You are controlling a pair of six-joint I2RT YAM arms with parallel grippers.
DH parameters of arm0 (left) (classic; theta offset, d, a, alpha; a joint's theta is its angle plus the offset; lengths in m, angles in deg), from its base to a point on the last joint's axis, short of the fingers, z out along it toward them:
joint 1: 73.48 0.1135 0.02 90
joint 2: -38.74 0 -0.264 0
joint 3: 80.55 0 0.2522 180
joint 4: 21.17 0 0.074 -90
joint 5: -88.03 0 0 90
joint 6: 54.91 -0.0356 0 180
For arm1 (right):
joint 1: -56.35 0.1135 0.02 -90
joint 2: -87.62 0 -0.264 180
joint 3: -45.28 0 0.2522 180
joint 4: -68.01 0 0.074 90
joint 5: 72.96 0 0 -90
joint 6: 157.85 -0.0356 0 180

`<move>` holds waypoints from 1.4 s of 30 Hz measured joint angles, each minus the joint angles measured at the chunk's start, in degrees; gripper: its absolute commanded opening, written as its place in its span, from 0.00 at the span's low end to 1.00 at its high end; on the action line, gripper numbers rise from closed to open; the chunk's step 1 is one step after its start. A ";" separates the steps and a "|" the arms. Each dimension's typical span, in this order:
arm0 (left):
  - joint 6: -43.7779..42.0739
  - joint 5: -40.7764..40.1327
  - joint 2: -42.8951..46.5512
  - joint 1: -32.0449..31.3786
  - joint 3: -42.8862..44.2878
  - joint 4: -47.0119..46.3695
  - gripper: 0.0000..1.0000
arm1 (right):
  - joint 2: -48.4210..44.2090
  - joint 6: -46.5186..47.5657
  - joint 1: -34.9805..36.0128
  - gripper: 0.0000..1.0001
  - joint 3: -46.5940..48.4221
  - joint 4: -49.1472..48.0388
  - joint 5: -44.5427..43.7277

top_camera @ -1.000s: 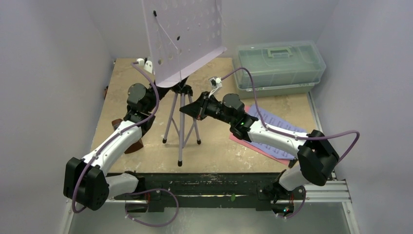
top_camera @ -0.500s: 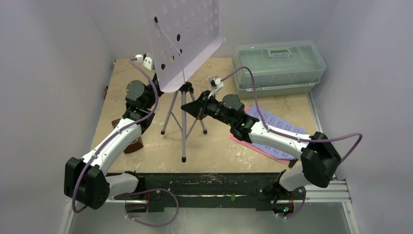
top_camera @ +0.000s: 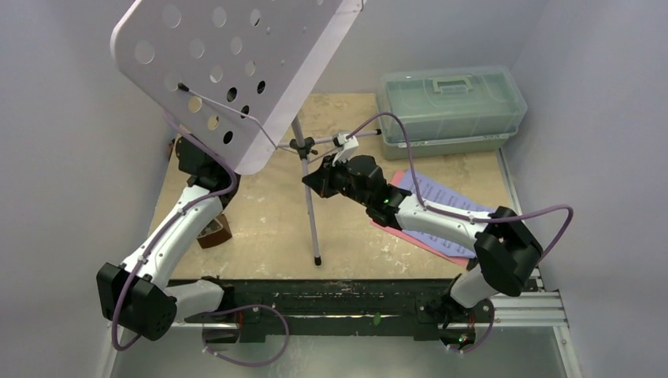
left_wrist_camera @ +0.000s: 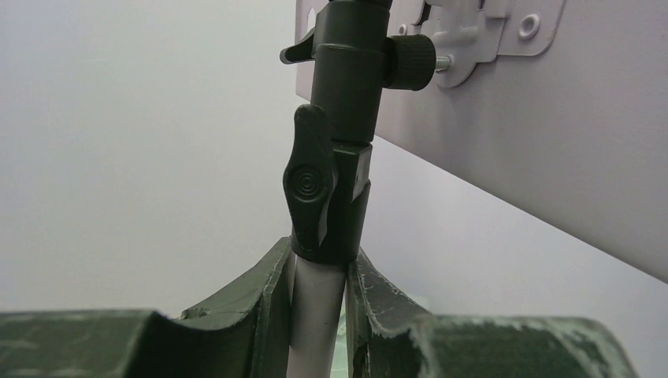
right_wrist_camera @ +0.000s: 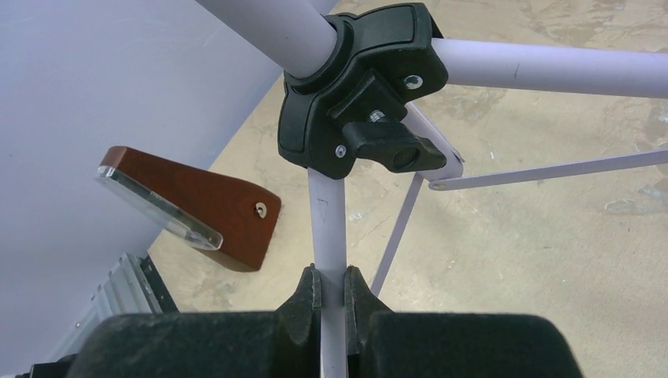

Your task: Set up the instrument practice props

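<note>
Music stand [top_camera: 228,67]: one, both jaws pinching its tubes. Sheets [top_camera: 441,191]: two. Metronome [right_wrist_camera: 209,206]: one.

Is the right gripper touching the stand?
Touching. The right wrist view shows the right gripper clamping a stand tube below its black hub.

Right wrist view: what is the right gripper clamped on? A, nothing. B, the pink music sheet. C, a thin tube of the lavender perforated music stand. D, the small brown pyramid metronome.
C: the right gripper is shut on a tube of the lavender perforated music stand just under its black hub; the small brown pyramid metronome lies apart.
</note>
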 measured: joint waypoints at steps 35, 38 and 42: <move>-3.02 -13.81 2.60 0.81 -12.96 -1.55 0.38 | 8.87 -10.75 2.34 0.00 1.40 -4.33 -0.37; -0.90 -15.45 3.78 0.13 -13.03 2.84 0.29 | 9.92 -11.93 2.23 0.00 1.40 -5.66 -0.81; -0.74 -17.09 4.13 0.02 -13.22 5.62 0.11 | 11.02 -13.03 2.19 0.00 1.60 -7.74 -1.05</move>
